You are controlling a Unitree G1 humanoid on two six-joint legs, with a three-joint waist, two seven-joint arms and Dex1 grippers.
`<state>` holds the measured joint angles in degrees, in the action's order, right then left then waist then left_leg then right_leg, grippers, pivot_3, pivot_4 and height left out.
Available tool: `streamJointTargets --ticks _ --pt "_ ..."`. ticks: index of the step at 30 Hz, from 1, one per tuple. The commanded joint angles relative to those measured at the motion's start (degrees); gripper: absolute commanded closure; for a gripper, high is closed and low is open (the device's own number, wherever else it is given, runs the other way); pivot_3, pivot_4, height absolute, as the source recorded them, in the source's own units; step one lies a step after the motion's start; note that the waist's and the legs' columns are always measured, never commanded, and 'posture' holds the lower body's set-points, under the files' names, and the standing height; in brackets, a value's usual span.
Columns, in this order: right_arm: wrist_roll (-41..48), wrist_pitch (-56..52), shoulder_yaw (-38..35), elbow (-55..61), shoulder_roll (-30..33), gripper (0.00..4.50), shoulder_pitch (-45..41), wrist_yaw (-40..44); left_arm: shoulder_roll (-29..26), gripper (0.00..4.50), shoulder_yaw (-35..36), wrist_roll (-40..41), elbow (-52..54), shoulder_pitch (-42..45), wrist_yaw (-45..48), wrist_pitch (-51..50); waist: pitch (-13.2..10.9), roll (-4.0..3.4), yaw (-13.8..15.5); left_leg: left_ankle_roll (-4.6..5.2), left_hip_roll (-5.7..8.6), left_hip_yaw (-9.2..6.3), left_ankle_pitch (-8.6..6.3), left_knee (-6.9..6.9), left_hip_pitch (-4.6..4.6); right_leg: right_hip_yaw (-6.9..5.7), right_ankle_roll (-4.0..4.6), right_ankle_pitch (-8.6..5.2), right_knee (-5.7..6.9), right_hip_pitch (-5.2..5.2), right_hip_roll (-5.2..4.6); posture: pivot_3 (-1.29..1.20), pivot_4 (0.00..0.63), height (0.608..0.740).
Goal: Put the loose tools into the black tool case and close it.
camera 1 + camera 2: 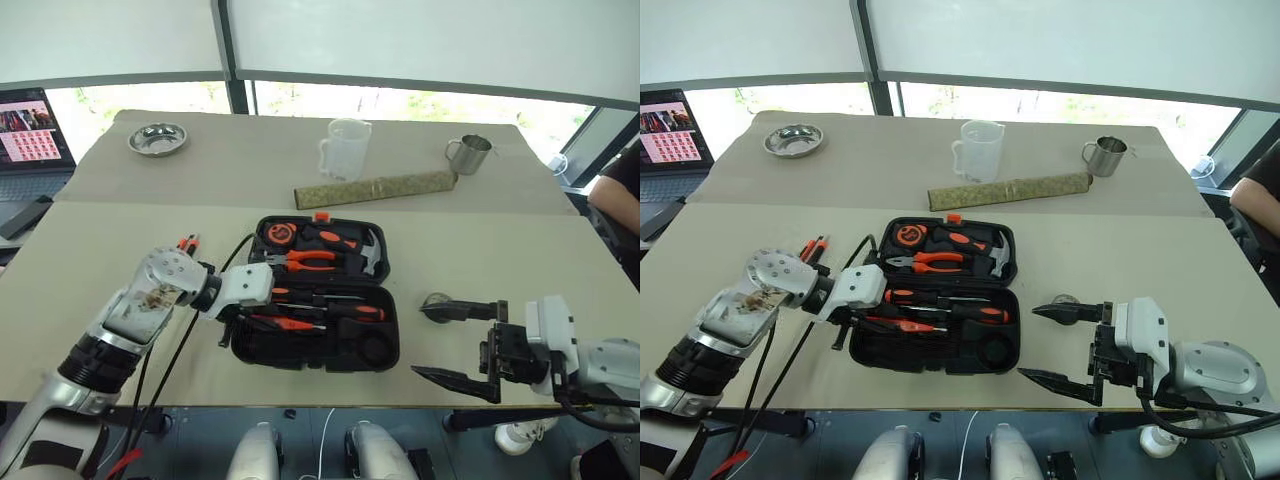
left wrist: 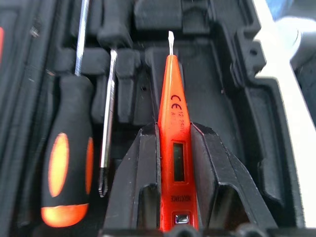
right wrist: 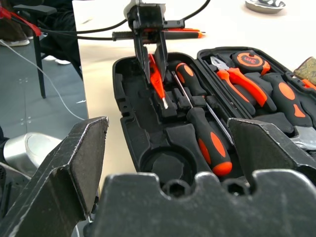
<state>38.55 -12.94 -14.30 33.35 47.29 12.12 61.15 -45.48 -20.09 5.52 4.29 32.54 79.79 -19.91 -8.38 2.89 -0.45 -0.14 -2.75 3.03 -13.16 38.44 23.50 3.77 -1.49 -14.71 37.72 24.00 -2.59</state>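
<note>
Nearest, the right gripper [image 1: 455,345] hangs wide open and empty by the table's front edge, just right of the open black tool case [image 1: 385,355]. Beyond its fingers, the left gripper [image 3: 154,63] pinches the slim all-orange screwdriver [image 2: 174,138] over the case's front half, tip slanting down toward a recess beside the two black-and-orange-handled screwdrivers [image 3: 207,131]. Released askew, it could lie proud of its slot and stop the lid closing. Farther back, the small dark tape roll [image 1: 436,301] sits outside the case.
</note>
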Motion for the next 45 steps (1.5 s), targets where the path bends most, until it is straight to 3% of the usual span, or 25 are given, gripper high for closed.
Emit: streamJointTargets --ticks 1,18,20,25,32,37,40,45 --pt "0.7 0.0 -1.2 2.7 -0.9 0.0 0.4 -1.3 2.1 4.05 -1.8 -2.6 -1.4 2.2 -2.5 -2.1 0.0 -0.02 0.2 0.0 0.01 -0.02 0.0 0.05 0.01 0.0 -0.05 -0.03 0.0 -0.04 0.01 0.0 0.15 0.74" --pt "1.3 -0.6 -0.2 4.2 -2.3 0.0 0.6 -3.5 1.1 4.05 -4.6 -4.1 -1.3 2.3 -1.3 -9.2 0.0 -0.05 -0.1 0.09 -0.02 -0.03 -0.06 0.29 -0.06 0.08 -0.08 -0.05 0.19 -0.11 0.08 0.0 0.15 0.74" --pt "1.3 -0.8 0.1 4.2 -2.5 0.0 0.3 -3.6 1.7 3.04 -3.4 -2.3 -0.7 2.2 -1.4 -10.3 0.0 -0.07 -0.3 0.09 -0.03 -0.03 -0.06 0.29 -0.14 0.09 -0.11 -0.08 0.19 -0.18 0.1 0.0 0.15 0.74" --pt "1.8 -1.4 1.0 4.6 -3.2 0.0 0.5 -3.6 3.2 1.31 1.6 3.4 1.0 1.5 -1.0 -6.2 0.0 -0.1 -0.1 0.09 -0.04 -0.03 -0.06 0.31 -0.1 0.1 -0.14 -0.1 0.21 -0.16 0.1 0.0 0.15 0.74" --pt "2.7 -2.2 1.4 4.9 -3.0 0.0 1.3 -3.1 2.3 1.31 5.9 7.7 3.3 0.3 -0.3 -3.7 0.0 -0.12 0.4 0.09 0.01 -0.05 -0.06 0.43 0.06 0.16 -0.08 -0.05 0.22 -0.09 0.09 0.0 0.15 0.74" --pt "2.7 -2.6 1.7 5.1 -3.3 0.0 1.5 -3.1 4.5 1.31 11.1 11.8 -0.7 -0.3 -1.5 -0.1 0.0 -0.12 0.4 0.09 -0.01 -0.05 -0.06 0.43 0.05 0.16 -0.08 -0.05 0.24 -0.07 0.1 0.0 0.15 0.74" --pt "2.5 -2.6 2.1 4.9 -3.7 0.0 1.0 -3.4 4.9 1.98 11.6 12.2 -5.3 -1.6 0.3 3.3 0.0 -0.13 0.4 0.09 0.0 -0.04 -0.06 0.43 0.02 0.16 -0.09 -0.06 0.24 -0.09 0.11 0.0 0.15 0.74" --pt "2.4 -2.7 2.5 4.6 -3.9 0.0 0.1 -3.5 7.8 3.93 10.4 12.8 -9.0 -3.6 1.1 6.9 0.0 -0.13 0.4 0.09 0.0 -0.04 -0.06 0.43 0.07 0.16 -0.03 -0.02 0.23 -0.06 0.1 0.0 0.15 0.74"
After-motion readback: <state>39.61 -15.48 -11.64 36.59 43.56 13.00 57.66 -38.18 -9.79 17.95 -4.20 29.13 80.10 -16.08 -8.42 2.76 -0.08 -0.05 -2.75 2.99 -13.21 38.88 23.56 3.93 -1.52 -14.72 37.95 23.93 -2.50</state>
